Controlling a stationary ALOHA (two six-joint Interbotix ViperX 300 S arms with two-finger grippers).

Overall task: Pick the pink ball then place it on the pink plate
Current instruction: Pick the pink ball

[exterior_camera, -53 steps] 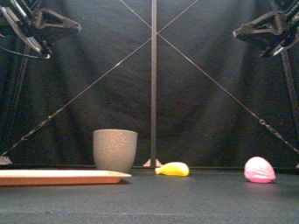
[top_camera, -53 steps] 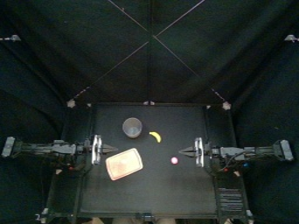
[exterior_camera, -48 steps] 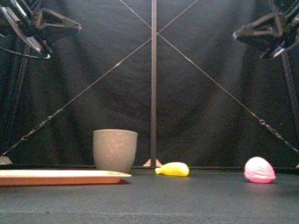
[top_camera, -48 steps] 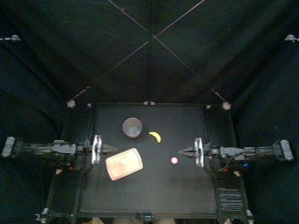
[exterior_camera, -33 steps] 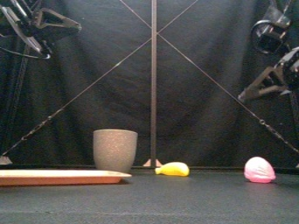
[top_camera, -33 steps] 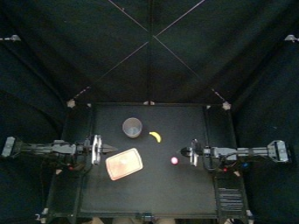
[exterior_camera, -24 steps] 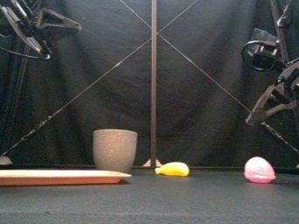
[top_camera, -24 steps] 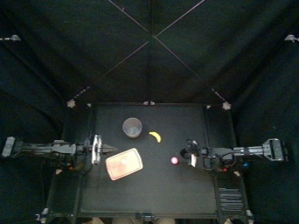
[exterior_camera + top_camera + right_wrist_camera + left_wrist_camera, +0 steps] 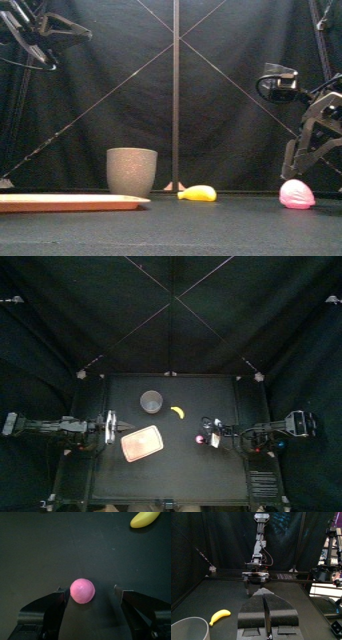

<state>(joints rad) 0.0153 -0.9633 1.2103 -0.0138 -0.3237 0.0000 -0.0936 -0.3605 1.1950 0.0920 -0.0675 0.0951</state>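
Observation:
The pink ball (image 9: 202, 440) lies on the table's right half; in the front view the pink ball (image 9: 297, 194) sits low at the right. My right gripper (image 9: 213, 436) hangs just above it, open, with the ball (image 9: 82, 590) between its spread jaws and nothing held. The flat pink plate (image 9: 142, 442) lies left of centre, and it shows as a low slab (image 9: 67, 202) in the front view. My left gripper (image 9: 264, 594) is shut and empty, resting high at the left (image 9: 110, 427).
A tall grey speckled cup (image 9: 151, 402) stands at the back, with a yellow toy banana (image 9: 177, 411) to its right. In the front view the cup (image 9: 131, 171) and banana (image 9: 199, 193) sit between plate and ball.
My right arm has come down from high at the right and moved left, bringing its open gripper over the pink ball. The left arm and the objects have not moved.

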